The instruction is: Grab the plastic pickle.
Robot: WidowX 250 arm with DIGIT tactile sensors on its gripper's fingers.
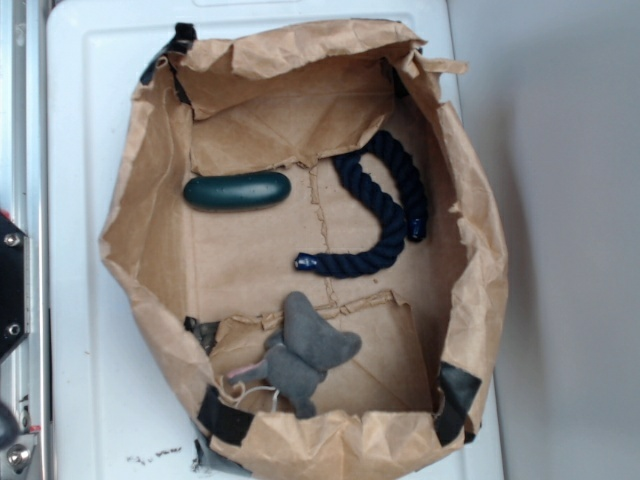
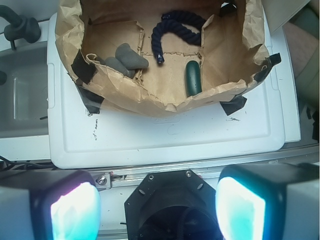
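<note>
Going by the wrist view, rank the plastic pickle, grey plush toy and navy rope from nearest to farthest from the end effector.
The end effector sits at the bottom edge, outside the paper bag.
1. Plastic pickle, right side, closest to the near wall.
2. Grey plush toy, left side; slightly farther, a close call.
3. Navy rope, toward the far wall.

Plastic pickle (image 1: pixel 237 191) glossy dark green, plain; rope (image 1: pixel 384 213) dark navy, twisted-strand pattern, brighter blue end caps. Plush toy (image 1: pixel 304 355) mid grey with a pale pinkish bit; paper bag tray (image 1: pixel 478 250) kraft brown, creased, black tape (image 1: pixel 224 414) at the corners. Worktop (image 1: pixel 100 80) white with a few black scuff marks; jaws' pads (image 2: pixel 74 212) glow cyan-white in the wrist view.
</note>
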